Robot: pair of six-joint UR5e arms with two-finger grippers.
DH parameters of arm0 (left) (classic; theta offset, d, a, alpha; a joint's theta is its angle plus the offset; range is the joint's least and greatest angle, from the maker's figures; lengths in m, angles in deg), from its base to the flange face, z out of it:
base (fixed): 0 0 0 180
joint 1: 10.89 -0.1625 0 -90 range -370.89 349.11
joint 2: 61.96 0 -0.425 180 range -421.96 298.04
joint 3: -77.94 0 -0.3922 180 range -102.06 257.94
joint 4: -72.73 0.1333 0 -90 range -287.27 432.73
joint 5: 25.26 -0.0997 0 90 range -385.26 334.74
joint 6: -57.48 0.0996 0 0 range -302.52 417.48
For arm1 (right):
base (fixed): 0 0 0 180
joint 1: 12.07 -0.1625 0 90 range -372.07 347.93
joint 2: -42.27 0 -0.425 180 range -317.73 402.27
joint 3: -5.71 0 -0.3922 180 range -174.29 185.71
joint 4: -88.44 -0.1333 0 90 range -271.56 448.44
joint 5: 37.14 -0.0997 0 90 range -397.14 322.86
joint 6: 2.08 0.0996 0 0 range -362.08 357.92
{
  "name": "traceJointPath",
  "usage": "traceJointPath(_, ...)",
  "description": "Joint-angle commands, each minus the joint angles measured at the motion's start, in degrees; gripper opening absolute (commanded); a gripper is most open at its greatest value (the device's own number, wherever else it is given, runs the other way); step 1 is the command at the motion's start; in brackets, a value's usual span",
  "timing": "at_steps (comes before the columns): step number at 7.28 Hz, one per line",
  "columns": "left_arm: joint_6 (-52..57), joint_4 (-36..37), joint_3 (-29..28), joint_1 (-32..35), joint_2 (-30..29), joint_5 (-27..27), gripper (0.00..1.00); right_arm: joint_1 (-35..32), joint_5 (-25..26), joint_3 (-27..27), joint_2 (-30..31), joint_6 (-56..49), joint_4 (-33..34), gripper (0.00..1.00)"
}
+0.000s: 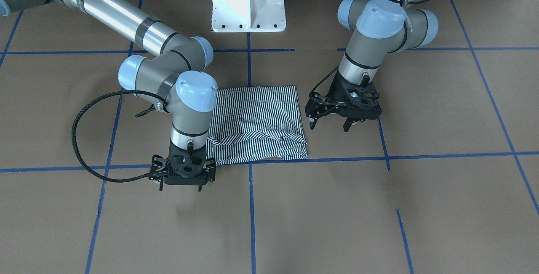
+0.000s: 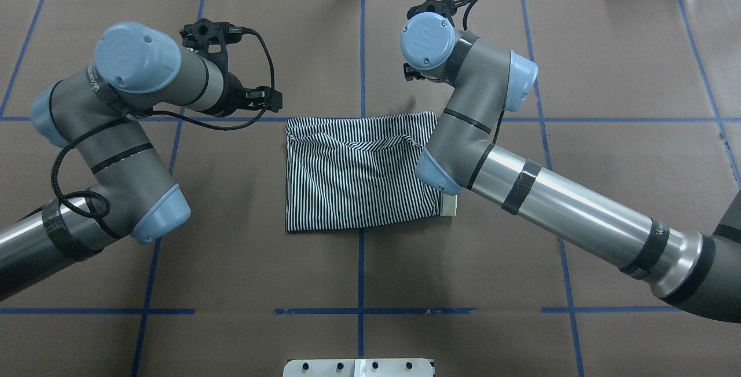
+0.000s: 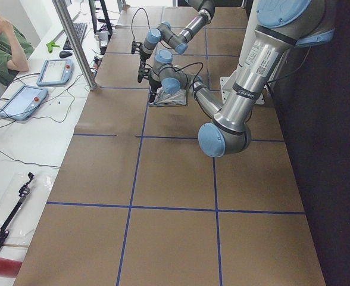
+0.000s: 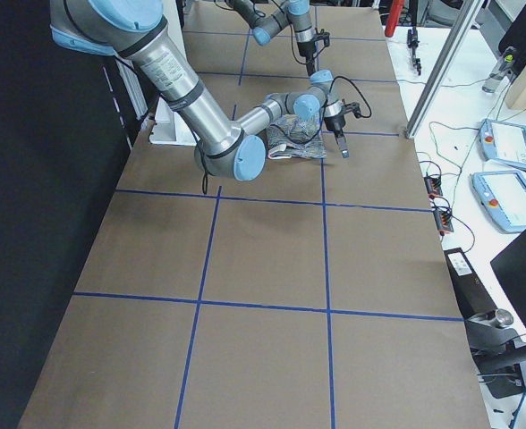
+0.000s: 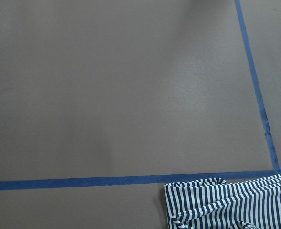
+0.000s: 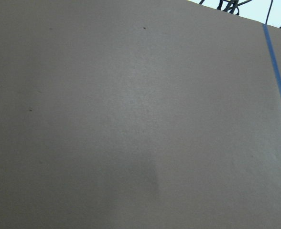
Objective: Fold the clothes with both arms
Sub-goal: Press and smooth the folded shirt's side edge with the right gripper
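Observation:
The striped polo shirt (image 1: 257, 118) lies folded into a rough rectangle at the table's middle, and it also shows in the overhead view (image 2: 359, 180). A cream collar edge (image 2: 448, 203) peeks out beside my right arm. My left gripper (image 1: 330, 126) is open and empty. It hangs just off the shirt's side edge without touching it. My right gripper (image 1: 180, 187) looks open and empty, just past the shirt's far corner on the operators' side. The left wrist view shows a shirt corner (image 5: 236, 200). The right wrist view shows only bare table.
The table (image 1: 337, 215) is covered in brown paper with blue tape grid lines. The white pedestal base (image 1: 248, 4) stands at the robot's side. A side bench with tablets (image 3: 20, 101) and a seated person (image 3: 2, 47) lies beyond the far edge.

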Motion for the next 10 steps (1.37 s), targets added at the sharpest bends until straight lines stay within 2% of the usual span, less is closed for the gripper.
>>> traceJointPath(1, 0.0, -0.5, 0.0, 0.0, 0.1, 0.0, 1.0, 2.1, -5.7, 5.4, 0.3, 7.8, -0.7, 1.0)
traceJointPath(2, 0.0, -0.4, 0.0, 0.0, 0.0, 0.0, 1.0, 4.3, -5.2, 6.8, 0.6, 12.1, -0.6, 1.0)
traceJointPath(3, 0.0, -0.5, 0.0, 0.0, 0.0, -0.1, 1.0, 5.8, -4.1, 7.1, 0.9, 15.1, -0.6, 0.85)
traceJointPath(4, -0.1, -0.5, 0.0, 0.0, 0.0, 0.0, 1.0, 7.2, -2.4, 7.2, 1.7, 15.1, -0.6, 0.56)
traceJointPath(5, -0.3, -0.5, 0.0, 0.0, 0.0, -0.1, 1.0, 7.8, -1.5, 7.2, 2.4, 15.1, -0.6, 0.36)
traceJointPath(10, -1.1, -0.6, -0.2, -0.1, 0.0, 0.0, 1.0, 9.2, -0.5, 11.4, 4.2, 15.1, 2.6, 0.37)
